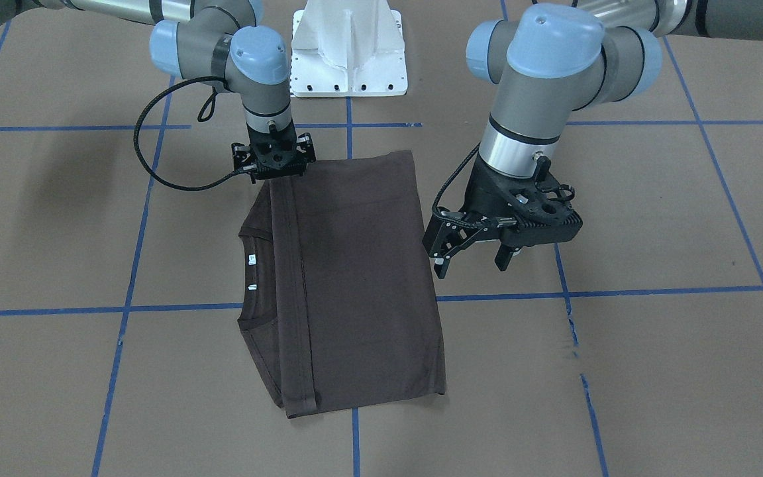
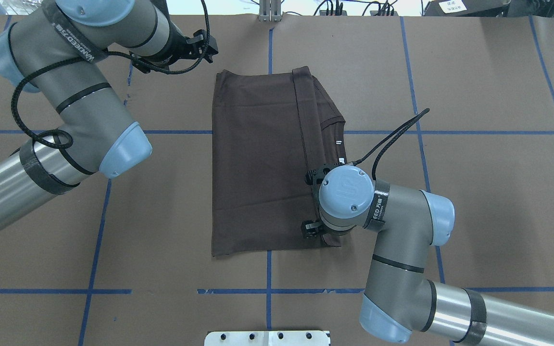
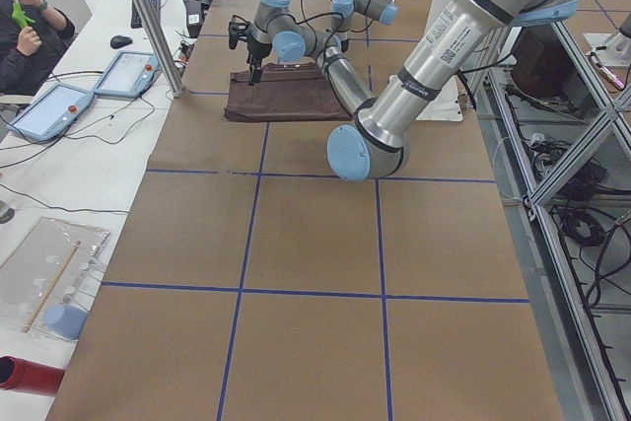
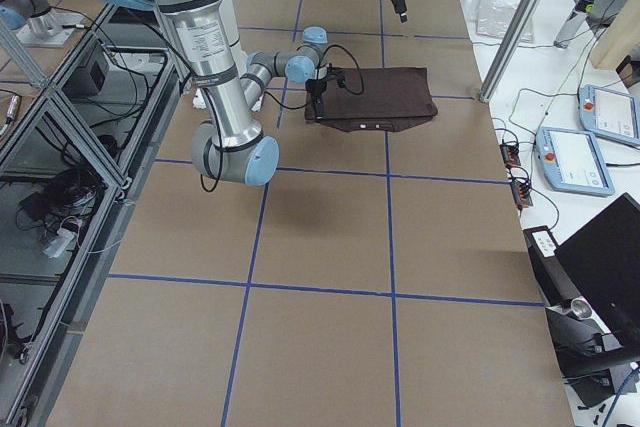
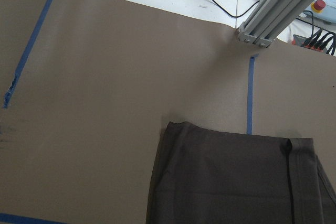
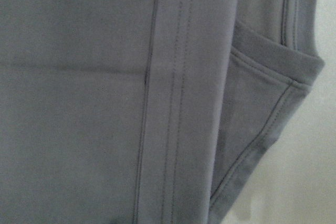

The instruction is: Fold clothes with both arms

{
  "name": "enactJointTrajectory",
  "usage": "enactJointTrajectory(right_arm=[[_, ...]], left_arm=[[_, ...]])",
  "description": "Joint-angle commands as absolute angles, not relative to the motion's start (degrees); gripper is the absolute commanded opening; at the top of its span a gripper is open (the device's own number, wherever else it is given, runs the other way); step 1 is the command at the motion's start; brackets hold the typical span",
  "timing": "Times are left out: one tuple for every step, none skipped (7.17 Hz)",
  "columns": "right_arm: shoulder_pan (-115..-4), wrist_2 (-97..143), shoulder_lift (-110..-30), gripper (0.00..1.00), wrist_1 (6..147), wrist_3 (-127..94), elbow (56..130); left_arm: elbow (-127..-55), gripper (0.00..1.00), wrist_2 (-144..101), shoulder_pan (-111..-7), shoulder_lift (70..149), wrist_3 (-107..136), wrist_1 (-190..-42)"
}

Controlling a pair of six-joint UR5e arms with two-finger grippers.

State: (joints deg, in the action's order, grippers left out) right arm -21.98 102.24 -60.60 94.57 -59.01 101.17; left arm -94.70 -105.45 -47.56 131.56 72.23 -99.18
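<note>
- The T-shirt lies flat on the table between the two arms, folded into a long rectangle; its long axis runs from the robot's side straight away from it
- The collar and white labels peek out along the shirt's right long edge, under a flap whose hem band runs the full length
- My right gripper is right down at the near right corner, over that hem band; its wrist camera is filled with cloth and shows no fingertips, but it is spread, not pinching
- My left gripper hangs raised above bare table, just off the shirt's left long edge, with its fingers apart and holding nothing
- I judge the next fold turns on this: the cloth lies to the right of the left gripper and below it, so the right arm is the nearer; the left must come down and in to the edge before both can lift together
</note>
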Motion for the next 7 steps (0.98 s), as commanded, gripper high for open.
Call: enactJointTrajectory(right_arm=[[-21.97, 102.3, -60.64, 1.0, 95.97, -58.62, 101.08], [-21.97, 102.3, -60.73, 1.0, 96.24, -58.62, 101.07], [-21.97, 102.3, -60.73, 1.0, 97.72, -58.54, 101.16], [-22.06, 102.3, -60.82, 1.0, 98.0, -58.54, 101.16], [-22.67, 102.3, -60.91, 1.0, 98.0, -58.01, 101.16], [-23.37, 102.3, -60.91, 1.0, 99.13, -56.88, 101.34], [-24.34, 102.3, -61.08, 1.0, 99.58, -55.91, 101.34]], left_arm=[[-94.66, 1.0, -105.47, -47.55, 131.4, 72.16, -99.23], [-94.83, 1.0, -105.47, -47.55, 131.4, 72.16, -99.23], [-94.83, 1.0, -105.47, -47.55, 131.4, 72.16, -99.23], [-94.83, 1.0, -105.47, -47.55, 131.4, 72.16, -99.23], [-94.83, 1.0, -105.47, -47.55, 131.4, 72.16, -99.23], [-94.83, 1.0, -105.47, -47.55, 131.4, 72.16, -99.23], [-94.83, 1.0, -105.47, -47.55, 131.4, 72.16, -99.32]])
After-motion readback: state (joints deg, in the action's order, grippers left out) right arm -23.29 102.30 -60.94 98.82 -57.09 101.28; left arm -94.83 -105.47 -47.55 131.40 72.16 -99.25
